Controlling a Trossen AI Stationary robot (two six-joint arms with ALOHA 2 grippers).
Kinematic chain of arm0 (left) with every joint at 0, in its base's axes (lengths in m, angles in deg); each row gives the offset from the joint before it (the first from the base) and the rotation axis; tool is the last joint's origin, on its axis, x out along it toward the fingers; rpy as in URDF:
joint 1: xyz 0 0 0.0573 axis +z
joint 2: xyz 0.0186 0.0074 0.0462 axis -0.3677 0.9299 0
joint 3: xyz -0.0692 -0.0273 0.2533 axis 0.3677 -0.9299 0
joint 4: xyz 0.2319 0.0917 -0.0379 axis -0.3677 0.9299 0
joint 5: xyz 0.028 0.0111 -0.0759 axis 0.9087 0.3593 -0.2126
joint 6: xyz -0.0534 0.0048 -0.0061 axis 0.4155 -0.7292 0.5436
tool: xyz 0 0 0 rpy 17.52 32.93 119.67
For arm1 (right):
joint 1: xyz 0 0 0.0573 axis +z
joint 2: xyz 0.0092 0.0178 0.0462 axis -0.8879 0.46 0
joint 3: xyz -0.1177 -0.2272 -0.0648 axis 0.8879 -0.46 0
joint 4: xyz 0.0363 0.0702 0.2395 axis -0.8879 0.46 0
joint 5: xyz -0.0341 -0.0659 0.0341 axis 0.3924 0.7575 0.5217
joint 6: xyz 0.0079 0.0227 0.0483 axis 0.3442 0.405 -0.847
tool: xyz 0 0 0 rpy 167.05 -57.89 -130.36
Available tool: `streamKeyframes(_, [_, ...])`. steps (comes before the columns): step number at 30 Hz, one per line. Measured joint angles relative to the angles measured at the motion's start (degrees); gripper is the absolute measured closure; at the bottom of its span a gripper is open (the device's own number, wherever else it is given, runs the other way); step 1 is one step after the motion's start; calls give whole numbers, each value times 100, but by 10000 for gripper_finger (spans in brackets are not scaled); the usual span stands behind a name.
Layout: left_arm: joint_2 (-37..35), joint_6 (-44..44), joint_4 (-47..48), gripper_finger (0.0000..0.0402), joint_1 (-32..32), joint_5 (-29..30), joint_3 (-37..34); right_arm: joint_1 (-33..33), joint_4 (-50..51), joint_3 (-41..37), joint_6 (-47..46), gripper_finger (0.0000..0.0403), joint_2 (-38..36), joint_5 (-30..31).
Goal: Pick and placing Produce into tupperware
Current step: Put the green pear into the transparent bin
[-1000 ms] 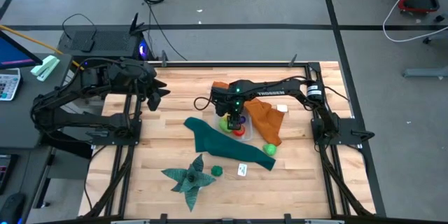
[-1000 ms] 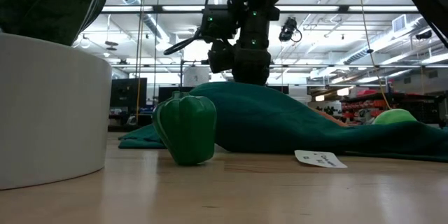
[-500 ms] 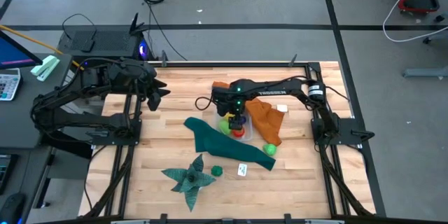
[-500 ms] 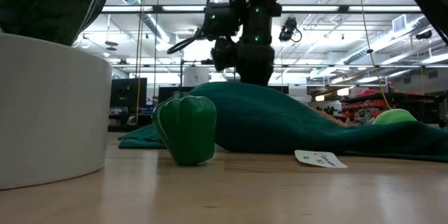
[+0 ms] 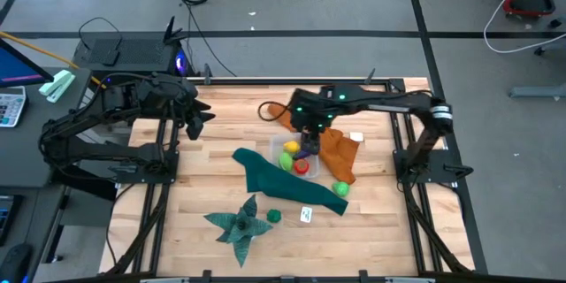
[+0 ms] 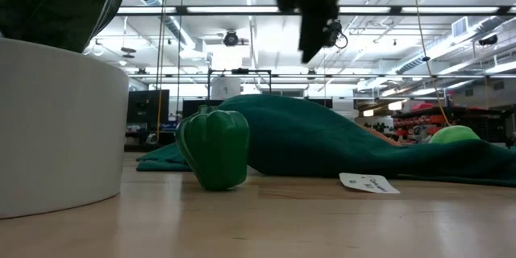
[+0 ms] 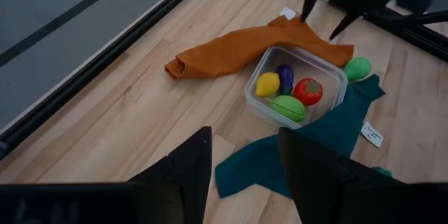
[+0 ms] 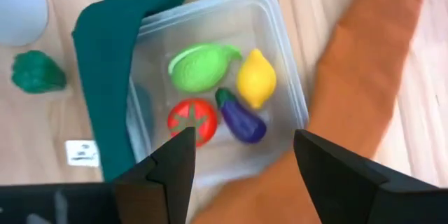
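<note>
- Right gripper [image 5: 311,133] hangs above the far edge of the clear box [image 5: 294,156], near the middle of the table [image 5: 221,133]; in its own wrist view the two dark fingers [image 8: 171,171] stand apart with nothing between them.
- Left gripper [image 5: 199,115] waits off at the left rear of the table; its fingers [image 7: 189,164] show a gap between them and hold nothing.
- Four pieces already lie inside the box: a yellow lemon [image 8: 256,78], a light green piece [image 8: 198,67], a red tomato [image 8: 192,121] and a purple eggplant [image 8: 242,120].
- Two pieces look left to do: a light green ball [image 5: 340,189] sits on the table beside the orange cloth [image 5: 334,152], and a dark green pepper [image 6: 214,147] stands near the teal cloth [image 5: 274,179], well apart from the box.
- By that count the job seems well past half done.
- From table height the box and its contents are hidden behind the teal cloth, and the right arm is cut off at the top of that view.
- One corner of the box is covered by the teal cloth, so I cannot tell whether anything lies under it.
- Print on the small white card [image 5: 306,215] is too small to read.
</note>
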Motion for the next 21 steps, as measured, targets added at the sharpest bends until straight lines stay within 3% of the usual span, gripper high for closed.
streamKeyframes(14, [0, -11, -194, 228, 0, 0, 0, 913, -152, -2365, -1878, 204, -2277, 46])
streamKeyframes(21, [0, -7, -417, 230, 0, 0, 0, 1681, -406, -3439, -2879, 203, -2891, 215])
